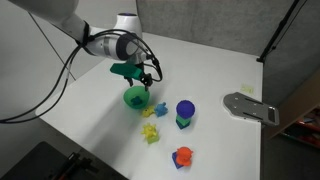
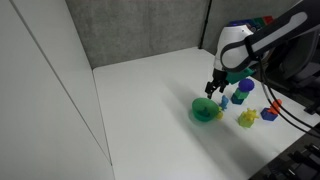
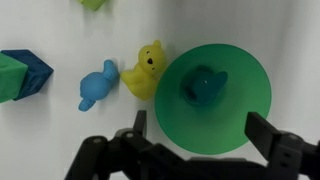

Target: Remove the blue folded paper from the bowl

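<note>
Wrist view, from the left edge: a dark-blue piece (image 3: 22, 72) with a green face, cut off by the frame. Apart from it lies a light-blue figure (image 3: 97, 86), and just beside that a yellow figure (image 3: 146, 70), which sits hard against the left rim of the bowl (image 3: 240, 120). The bowl is round and bright green. Inside it, a little left of its middle, lies the paper (image 3: 203, 86), wholly within the rim; against the green it reads teal rather than clear blue. My gripper (image 3: 197, 125) comes in from the bottom of this view with its jaws spread wide and holding nothing. One finger (image 3: 138, 122) shows near the bowl's left rim and the other near its right rim, so the bowl lies between them.

In an exterior view my gripper (image 1: 143, 78) hangs just above the bowl (image 1: 134, 97) on the white table (image 1: 90, 130). To the right stand the dark-blue piece (image 1: 185, 110) and, well apart, a grey plate (image 1: 250, 106).

In an exterior view from another side, the bowl (image 2: 205, 110) comes first, my gripper (image 2: 214, 88) is over it, then the light-blue figure (image 2: 225, 100) and the dark-blue piece (image 2: 245, 90). The paper shows in the bowl in both exterior views.
</note>
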### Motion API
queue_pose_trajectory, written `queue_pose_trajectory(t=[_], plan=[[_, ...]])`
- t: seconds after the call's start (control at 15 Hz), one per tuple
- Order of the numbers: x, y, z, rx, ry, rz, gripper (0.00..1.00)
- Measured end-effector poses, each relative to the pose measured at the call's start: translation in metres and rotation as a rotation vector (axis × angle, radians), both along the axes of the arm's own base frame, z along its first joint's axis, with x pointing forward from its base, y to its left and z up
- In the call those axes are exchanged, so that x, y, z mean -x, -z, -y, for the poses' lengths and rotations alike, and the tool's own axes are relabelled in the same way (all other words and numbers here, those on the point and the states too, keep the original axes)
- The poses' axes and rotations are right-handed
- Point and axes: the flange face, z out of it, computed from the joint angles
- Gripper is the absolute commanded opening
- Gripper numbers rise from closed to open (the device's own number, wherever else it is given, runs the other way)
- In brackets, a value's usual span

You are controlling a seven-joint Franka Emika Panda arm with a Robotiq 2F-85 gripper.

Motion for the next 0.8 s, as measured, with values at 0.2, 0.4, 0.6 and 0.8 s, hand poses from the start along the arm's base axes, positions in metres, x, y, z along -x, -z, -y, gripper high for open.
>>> queue_pose_trajectory(t=[0.2, 0.4, 0.6, 0.8], plan=[[-0.011, 0.034, -0.006, 0.003, -0.008, -0.039, 1.00], [-0.022, 0.060, -0.015, 0.006, -0.021, -0.079, 1.00], [-0.031, 0.078, -0.027, 0.010, -0.037, -0.112, 1.00], [-0.038, 0.088, -0.035, 0.015, -0.049, -0.140, 1.00]])
